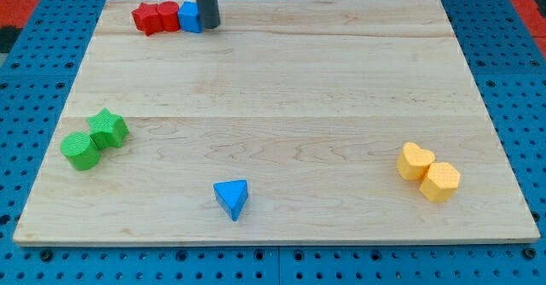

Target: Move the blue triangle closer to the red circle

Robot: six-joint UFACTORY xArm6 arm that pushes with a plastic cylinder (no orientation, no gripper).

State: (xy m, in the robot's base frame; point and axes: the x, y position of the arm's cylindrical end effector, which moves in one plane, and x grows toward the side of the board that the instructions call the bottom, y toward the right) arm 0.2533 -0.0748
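Observation:
The blue triangle point(232, 198) lies near the view's bottom, a little left of centre. Two red blocks sit at the view's top left: one star-like point(147, 18) and one rounder point(168, 15), the red circle; the star-like one is on the left. A blue block point(188, 17) touches them on the right. My rod comes down from the view's top and my tip point(208, 26) rests right against the blue block's right side, far from the blue triangle.
A green star point(108, 128) and a green cylinder point(81, 150) sit at the view's left. A yellow heart point(415, 160) and a yellow hexagon point(441, 182) sit at the view's right. The wooden board point(281, 72) lies on a blue pegboard.

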